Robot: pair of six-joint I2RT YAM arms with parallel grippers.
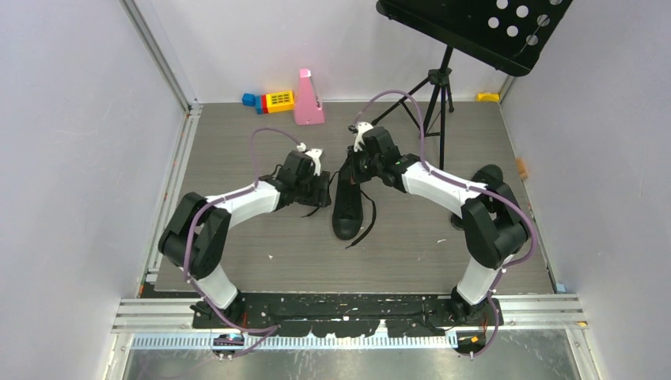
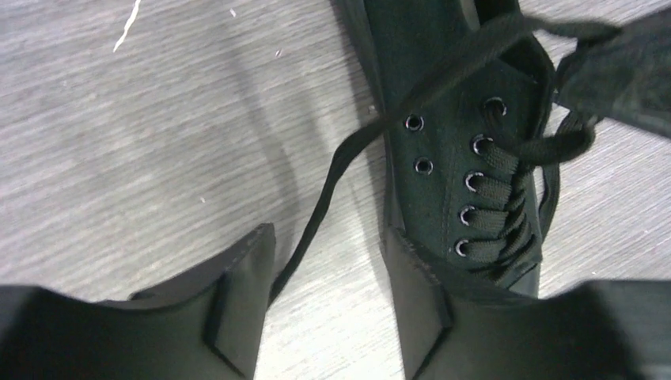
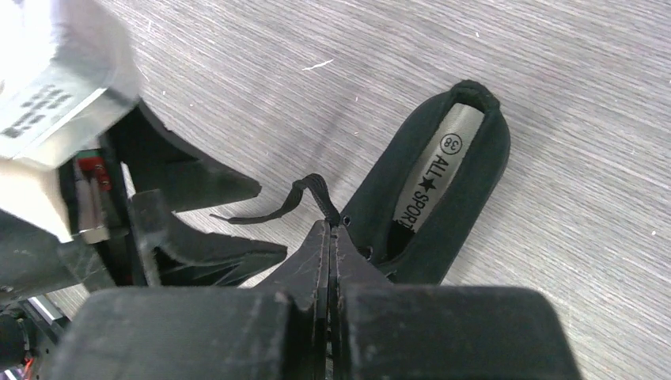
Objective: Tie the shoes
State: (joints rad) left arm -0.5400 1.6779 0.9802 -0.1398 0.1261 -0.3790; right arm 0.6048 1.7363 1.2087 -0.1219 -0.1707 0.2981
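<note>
One black canvas shoe (image 1: pixel 346 207) lies mid-table with its toe toward the arm bases; its insole (image 3: pixel 443 170) shows in the right wrist view. My right gripper (image 3: pixel 332 225) is shut over the shoe's top eyelets, pinching a black lace (image 3: pixel 305 194) at its tips. In the left wrist view that lace (image 2: pixel 443 75) curves slack over the shoe to the right gripper (image 2: pixel 621 67). My left gripper (image 2: pixel 328 241) is open just left of the shoe (image 2: pixel 443 182). A loose lace (image 2: pixel 316 226) passes between its fingers (image 2: pixel 237 293) without being pinched. Both grippers sit close together in the top view: the left gripper (image 1: pixel 316 188) and the right gripper (image 1: pixel 358 168).
A black music stand (image 1: pixel 443 87) on a tripod stands at the back right. A pink wedge (image 1: pixel 307 99) and coloured blocks (image 1: pixel 273 100) sit against the back wall, with a yellow block (image 1: pixel 487 96) in the back right corner. Loose lace ends (image 1: pixel 365 226) trail right of the toe.
</note>
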